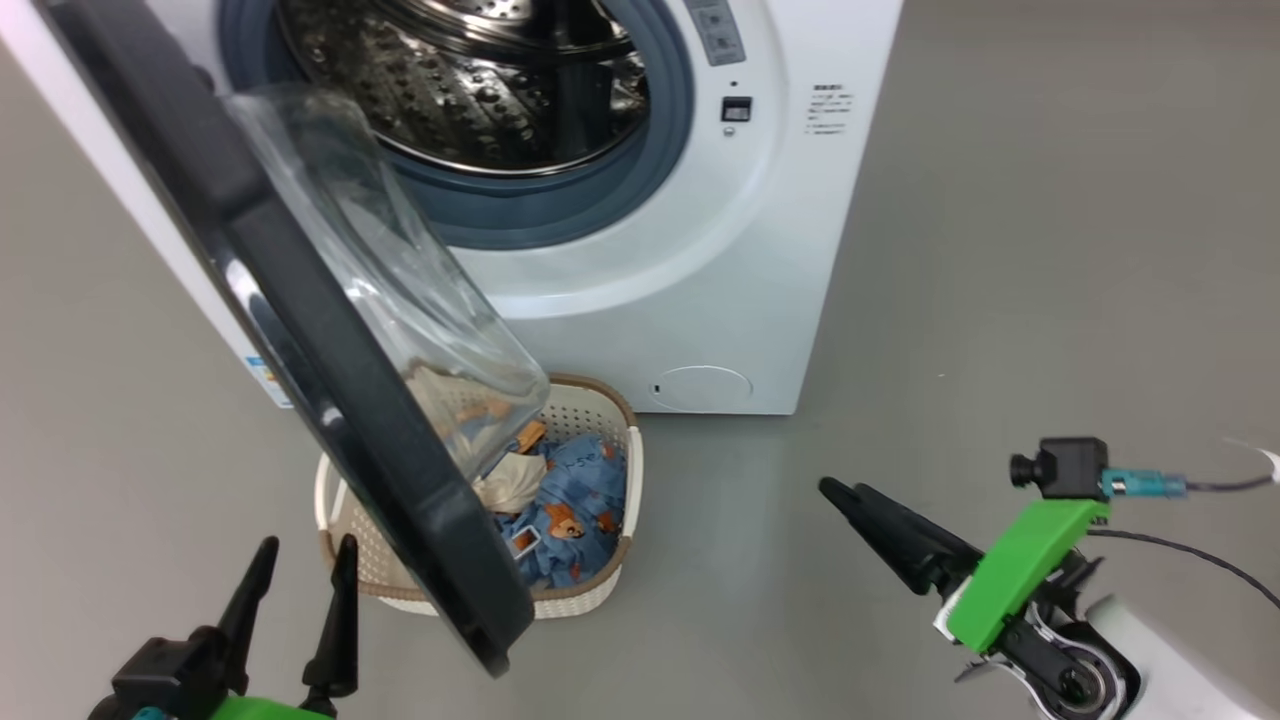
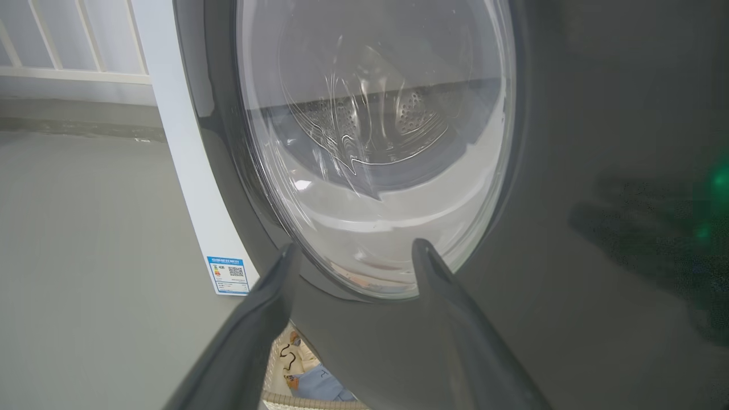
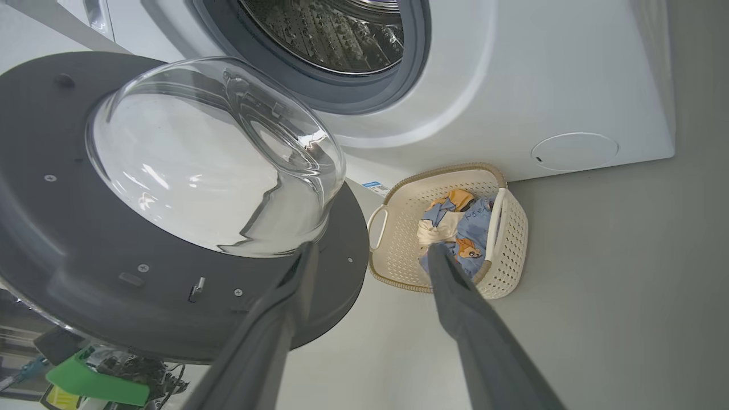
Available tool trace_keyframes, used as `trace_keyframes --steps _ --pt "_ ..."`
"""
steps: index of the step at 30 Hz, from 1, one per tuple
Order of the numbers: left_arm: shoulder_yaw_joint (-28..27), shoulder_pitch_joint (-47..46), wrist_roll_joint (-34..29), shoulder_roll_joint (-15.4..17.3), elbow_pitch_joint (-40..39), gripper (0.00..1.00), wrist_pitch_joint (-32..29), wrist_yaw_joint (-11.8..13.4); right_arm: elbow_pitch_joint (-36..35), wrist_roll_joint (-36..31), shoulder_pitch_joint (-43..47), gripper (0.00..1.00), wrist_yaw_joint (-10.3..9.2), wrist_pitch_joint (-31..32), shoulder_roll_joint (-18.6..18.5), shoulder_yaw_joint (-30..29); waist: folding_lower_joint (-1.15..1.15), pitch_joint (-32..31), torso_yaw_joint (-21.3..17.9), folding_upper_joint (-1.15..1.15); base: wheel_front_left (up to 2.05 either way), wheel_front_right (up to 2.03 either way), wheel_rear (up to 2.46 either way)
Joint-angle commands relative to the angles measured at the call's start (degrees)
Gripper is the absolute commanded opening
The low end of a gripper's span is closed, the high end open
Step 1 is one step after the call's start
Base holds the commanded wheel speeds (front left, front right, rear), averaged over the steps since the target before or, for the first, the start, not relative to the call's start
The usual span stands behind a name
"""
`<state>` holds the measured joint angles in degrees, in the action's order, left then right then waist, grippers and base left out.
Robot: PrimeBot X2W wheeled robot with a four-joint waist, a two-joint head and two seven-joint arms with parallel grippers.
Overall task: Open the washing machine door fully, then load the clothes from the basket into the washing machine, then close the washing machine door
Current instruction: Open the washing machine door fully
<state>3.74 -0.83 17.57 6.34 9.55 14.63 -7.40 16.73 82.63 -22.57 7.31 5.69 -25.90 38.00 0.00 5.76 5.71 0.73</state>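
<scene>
The washing machine door (image 1: 300, 340) hangs partly open at centre-left of the head frame, overhanging the basket (image 1: 590, 590) that holds the clothes (image 1: 575, 500). The left end effector (image 1: 307, 545), fingers apart, at lower left, faces the door's outer side. The right end effector (image 1: 842, 489), fingers apart, at lower right, probably has the clearer line to the clothes.

The washing machine door (image 2: 569, 142) has a glossy black outer rim (it mirrors a green glow), and its inner face is matt dark grey with small metal screws. Its glass bowl (image 1: 400, 280) is clear, smooth and shiny. The washing machine (image 1: 700, 260) casing is smooth white with a soft sheen. The drum (image 1: 480, 90) is bright dimpled steel and the gasket (image 1: 560, 220) is dull grey rubber. The basket (image 1: 595, 415) is perforated cream plastic with a brown woven-look rim. The clothes (image 1: 575, 505) are soft, crumpled printed cloth. The floor (image 1: 1000, 250) is smooth matt grey.
</scene>
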Motion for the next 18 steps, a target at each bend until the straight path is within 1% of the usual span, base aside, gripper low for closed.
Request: trace_keyframes --steps 1,3,4,10,13,16,18 --pt "-2.48 -0.42 0.38 0.92 -1.58 1.00 0.37 -0.09 -0.51 -1.21 1.06 1.00 0.18 -2.83 -1.58 1.15 0.00 0.14 -0.95 0.00 0.00 0.00 0.00" --pt "-2.69 -0.34 0.36 0.86 -1.59 1.00 0.37 -0.09 0.25 -2.34 1.40 1.00 0.18 -5.46 -2.36 2.07 0.00 0.14 -1.26 0.00 0.00 0.00 0.00" --pt "-2.69 -0.34 0.36 0.86 -1.59 1.00 0.37 -0.09 0.25 -2.34 1.40 1.00 0.18 -5.46 -2.36 2.07 0.00 0.14 -1.26 0.00 0.00 0.00 0.00" --pt "-3.01 -0.05 0.36 0.80 -1.37 1.00 0.37 -0.09 3.75 -6.77 2.31 1.00 0.18 -15.68 -4.47 5.17 0.00 -0.43 -1.51 0.00 0.00 0.00 0.00" --pt "-3.32 0.27 0.36 0.68 -1.36 1.00 0.37 -0.09 6.25 -9.25 2.64 1.00 0.18 -19.24 -4.91 6.20 0.00 -0.82 -1.54 0.00 0.00 0.00 0.00" --pt "-3.55 0.58 0.29 0.58 -1.42 1.00 0.37 -0.09 9.08 -12.67 2.86 1.00 0.18 -20.54 -4.59 4.92 0.00 -1.03 -1.56 0.00 0.00 0.00 0.00" --pt "-3.82 0.71 0.25 0.51 -1.56 1.00 0.37 -0.09 10.36 -17.82 2.78 1.00 0.18 -20.63 -3.98 0.91 0.00 -1.01 -1.66 0.00 0.00 0.00 0.00"
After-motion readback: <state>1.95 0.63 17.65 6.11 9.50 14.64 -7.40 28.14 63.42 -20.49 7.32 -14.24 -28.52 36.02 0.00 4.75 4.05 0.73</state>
